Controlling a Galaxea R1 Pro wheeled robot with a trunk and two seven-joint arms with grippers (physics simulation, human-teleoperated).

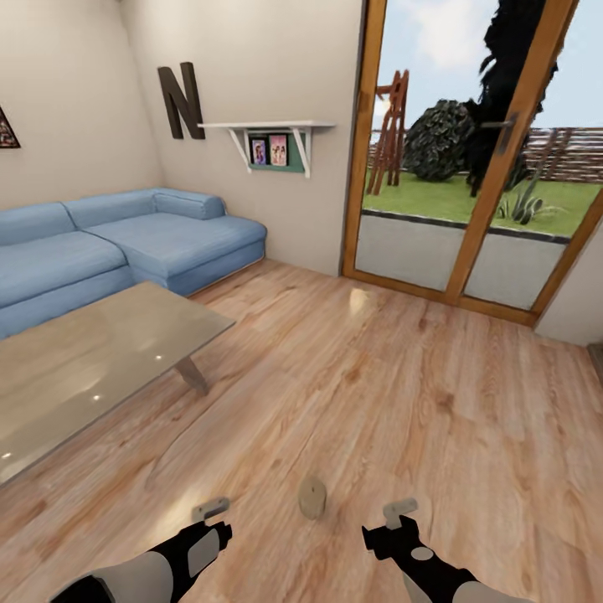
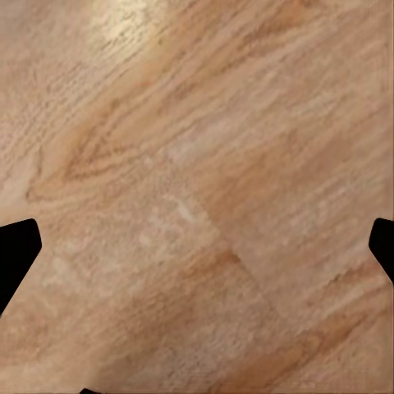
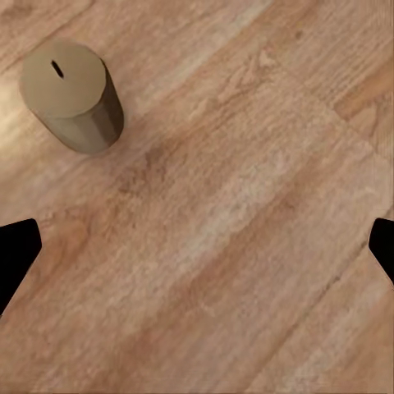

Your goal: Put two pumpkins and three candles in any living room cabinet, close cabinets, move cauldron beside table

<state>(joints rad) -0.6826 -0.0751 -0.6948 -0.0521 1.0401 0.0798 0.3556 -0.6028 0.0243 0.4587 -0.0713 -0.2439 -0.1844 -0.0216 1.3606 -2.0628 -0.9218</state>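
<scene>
One candle [image 1: 312, 497] is seen upright on the wooden floor [image 1: 402, 394] at the lower centre of the head view, between the left gripper [image 1: 211, 517] and the right gripper [image 1: 394, 523]. Both are held spread and empty, probably ready for a grasp. The wick slot is shown in the right wrist view [image 3: 72, 96]. The table [image 1: 75, 368] is seen at the left of the head view.

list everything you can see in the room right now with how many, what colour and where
Stubby grey-beige candle: one, upright on the wood floor between the two grippers.
Glass-topped coffee table: one, reflective top, grey legs, at the left.
Blue sectional sofa: one, along the left wall behind the table.
Dark letter N: one, on the wall above the sofa.
White wall shelf: one, two framed photos under it, beside the door.
Wood-framed glass door: one, far right, garden beyond.
Wood plank floor: light brown.
Left gripper: black, open, over bare floor.
Right gripper: black, open, near the candle.
</scene>
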